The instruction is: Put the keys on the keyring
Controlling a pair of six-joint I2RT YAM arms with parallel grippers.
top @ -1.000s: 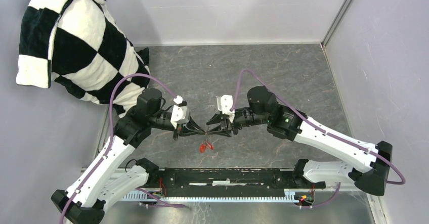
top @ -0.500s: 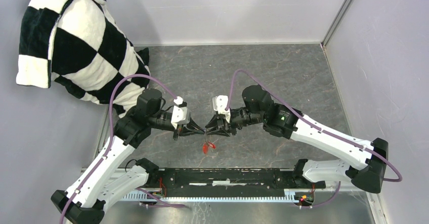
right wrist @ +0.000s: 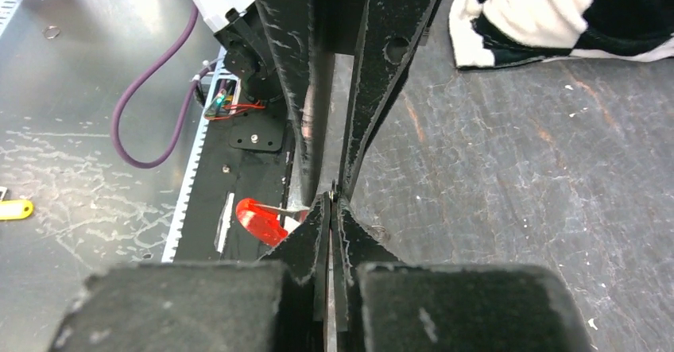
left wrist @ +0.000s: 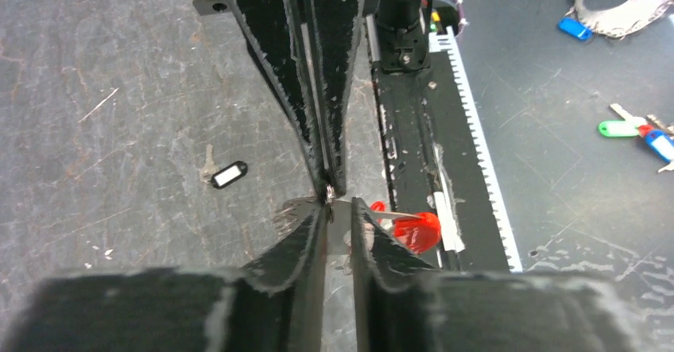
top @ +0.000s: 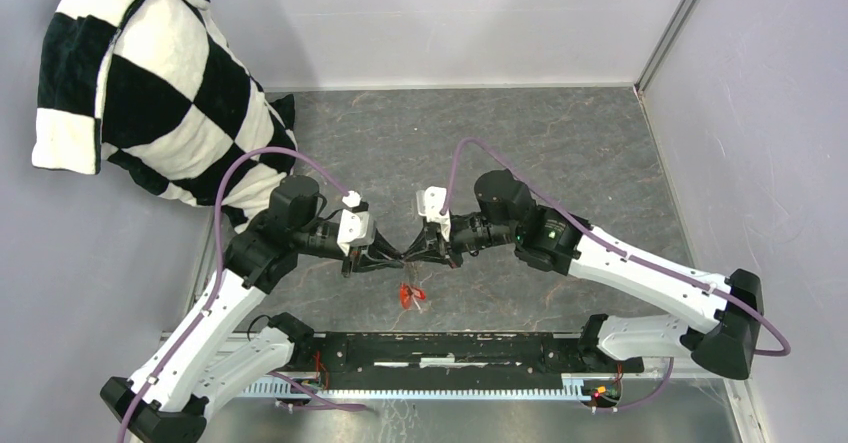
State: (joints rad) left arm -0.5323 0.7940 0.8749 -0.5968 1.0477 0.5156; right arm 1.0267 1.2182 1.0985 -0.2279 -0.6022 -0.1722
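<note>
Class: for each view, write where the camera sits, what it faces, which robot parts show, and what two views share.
Top external: above and behind the robot, looking down at the grey table; left arm and right arm show.
Left wrist: on the left arm, facing the right gripper; its own black fingers show.
Right wrist: on the right arm, facing the left gripper; its own fingers show.
Shared: both wrist views show the elongated bright red fob.

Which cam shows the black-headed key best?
Left wrist: the black-headed key lies unobstructed on the grey tabletop, head and blade visible. I can't find it in top external or right wrist.
</note>
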